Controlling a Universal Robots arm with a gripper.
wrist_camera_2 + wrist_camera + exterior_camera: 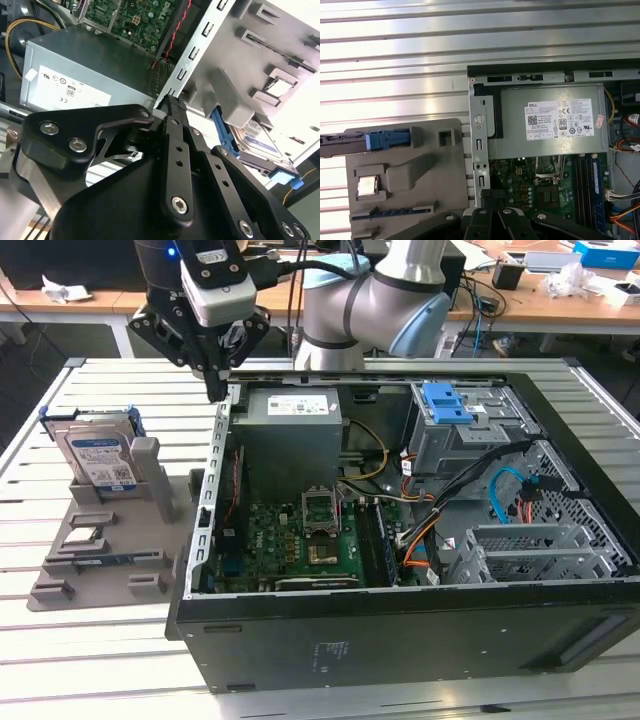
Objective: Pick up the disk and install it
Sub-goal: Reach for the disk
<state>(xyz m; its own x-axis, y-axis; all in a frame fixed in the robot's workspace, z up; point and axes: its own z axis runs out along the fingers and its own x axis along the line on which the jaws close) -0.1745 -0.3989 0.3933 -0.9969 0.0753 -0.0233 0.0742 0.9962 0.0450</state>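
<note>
At the exterior view's left, on the slatted metal table (60, 660), the disk (100, 455) stands upright in a grey plastic holder (110, 550), well apart from the computer case (400, 630). Its white-and-blue label with a barcode faces the room, and the print on it is too small for me to read. A blue carrier bracket frames the disk. In the first wrist view the disk (385, 139) shows edge-on in the holder, and in the second wrist view (260, 137) it leans behind the holder's grey post.

Next to the right, the gripper (216, 390) hangs over the left wall of the open case, at the corner by the power supply (290, 425). Its jaws are together with nothing between them, as also seen in both wrist views (175, 102) (490, 196). I cannot tell if the tip touches the case wall.

The grey power supply carries a white label with small marks and a barcode. Below it lies the green motherboard (300, 540). Further right, a ribbed blue latch piece (447, 403) sits on top of the metal drive cage (470, 440), and orange and blue cables (505, 502) run across the bay beside it. The arm (370, 300) rises behind the case.
</note>
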